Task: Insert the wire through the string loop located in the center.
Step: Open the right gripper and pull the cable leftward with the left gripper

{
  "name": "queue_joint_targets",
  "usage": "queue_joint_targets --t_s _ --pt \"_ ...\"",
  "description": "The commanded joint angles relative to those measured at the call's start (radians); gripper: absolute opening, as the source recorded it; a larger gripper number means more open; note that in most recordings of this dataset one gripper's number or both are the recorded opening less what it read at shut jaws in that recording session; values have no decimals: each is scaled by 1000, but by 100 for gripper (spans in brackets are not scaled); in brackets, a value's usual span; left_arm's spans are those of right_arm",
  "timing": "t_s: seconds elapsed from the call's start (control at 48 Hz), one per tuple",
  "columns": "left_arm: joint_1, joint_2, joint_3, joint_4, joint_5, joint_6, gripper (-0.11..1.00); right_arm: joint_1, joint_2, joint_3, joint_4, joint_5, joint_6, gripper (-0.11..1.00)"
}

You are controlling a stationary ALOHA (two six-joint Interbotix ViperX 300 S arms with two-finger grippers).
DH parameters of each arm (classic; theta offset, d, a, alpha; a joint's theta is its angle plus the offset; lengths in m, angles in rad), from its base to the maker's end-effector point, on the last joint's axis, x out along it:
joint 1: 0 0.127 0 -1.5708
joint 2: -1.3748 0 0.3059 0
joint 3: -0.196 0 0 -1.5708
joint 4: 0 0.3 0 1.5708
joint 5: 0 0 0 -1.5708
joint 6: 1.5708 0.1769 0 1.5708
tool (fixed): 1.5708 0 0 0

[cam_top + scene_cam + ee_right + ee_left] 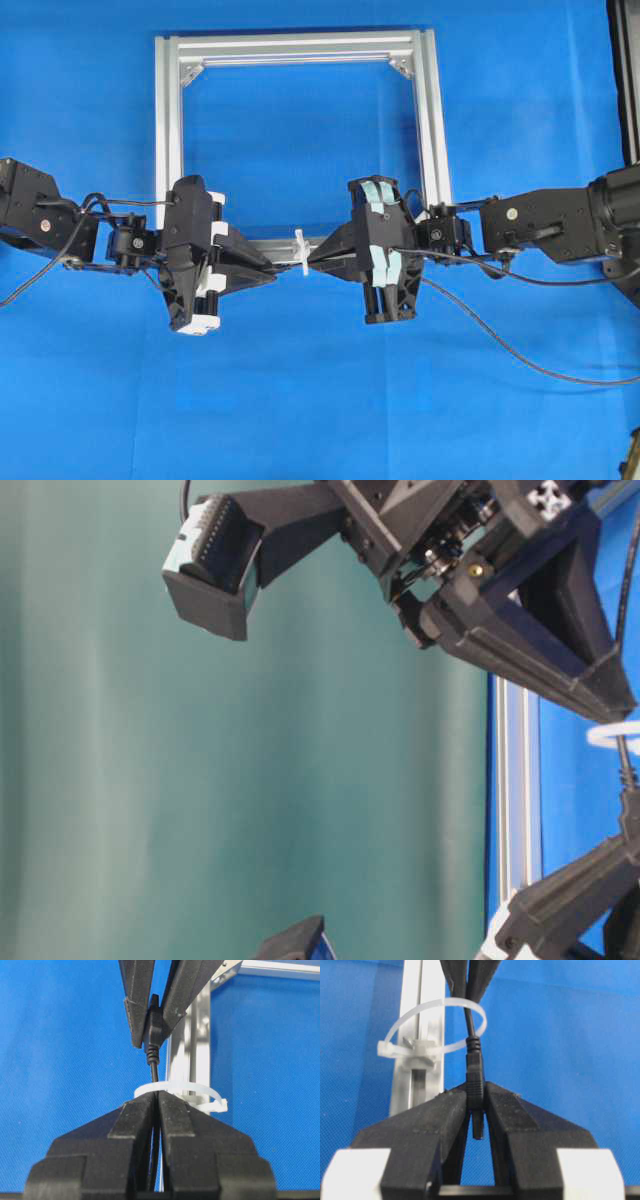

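Blue worktop (320,400): the wire (468,1020) already runs through the string loop (437,1025), lengthwise between both arms, left fingers (510,1110) clamped on its plug, right fingers (180,1115) clamped behind.

From straight overhead, one camera looks down on the blue cloth-covered table (300,400). The table-level view sits close and turned sideways. Each wrist camera peers along its own black jaws, facing the other, and both share the small white translucent string loop (437,1027) (177,1091) on the silver aluminium frame (300,45).
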Motion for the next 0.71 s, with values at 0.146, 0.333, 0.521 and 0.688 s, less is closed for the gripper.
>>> queue_joint_targets --t_s 0.146,0.333,0.521,0.688 --pt "-3 -14 -14 3 0 2 8 3 -12 -9 -2 -6 2 -2" --pt "-3 -14 -14 3 0 2 8 3 -12 -11 -2 -5 2 -2" --pt "-3 -14 -15 3 0 2 8 3 -12 -11 0 -5 2 16" --pt "-3 -14 -14 3 0 0 8 11 -12 -11 -2 -5 3 65"
